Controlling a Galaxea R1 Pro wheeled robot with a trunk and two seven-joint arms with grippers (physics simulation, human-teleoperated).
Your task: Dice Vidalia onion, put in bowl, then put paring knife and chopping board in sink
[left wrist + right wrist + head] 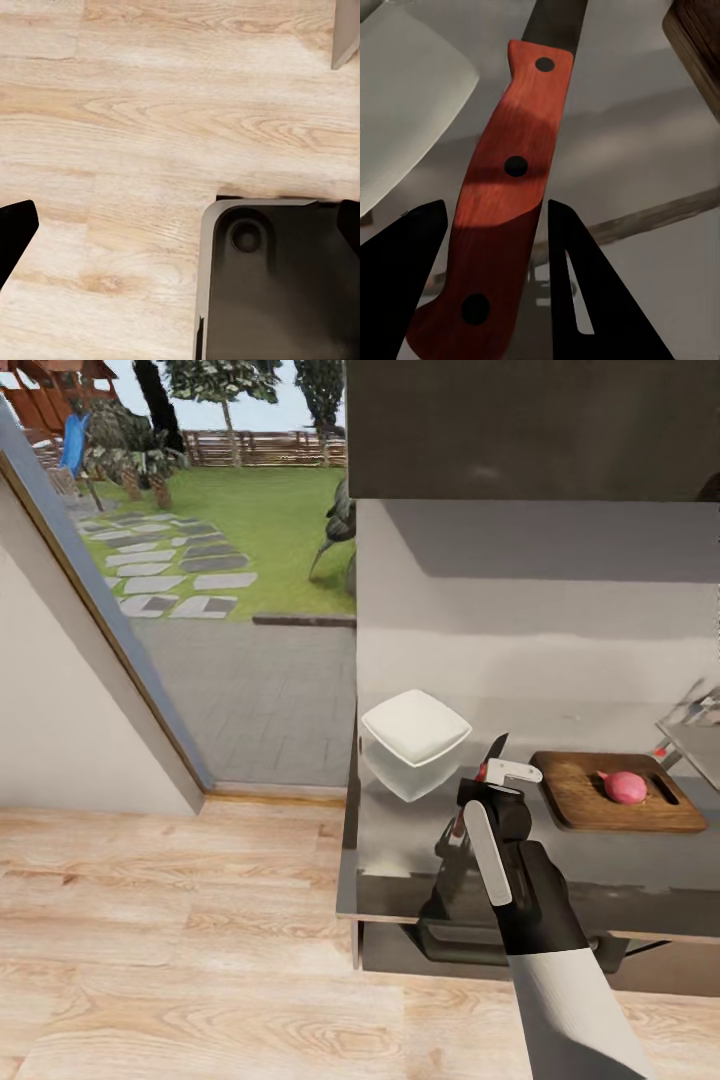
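the sink is cut off at the head view's right edge, and the right gripper hides most of the paring knife.

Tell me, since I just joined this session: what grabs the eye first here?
The red-handled paring knife sits between the right gripper's fingers above the countertop. Just right of it, a pink onion lies on the chopping board. The white bowl stands to the left, near the counter's end.

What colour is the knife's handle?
Red, with three dark rivets. The paring knife shows best in the right wrist view, between the right tool's fingers.
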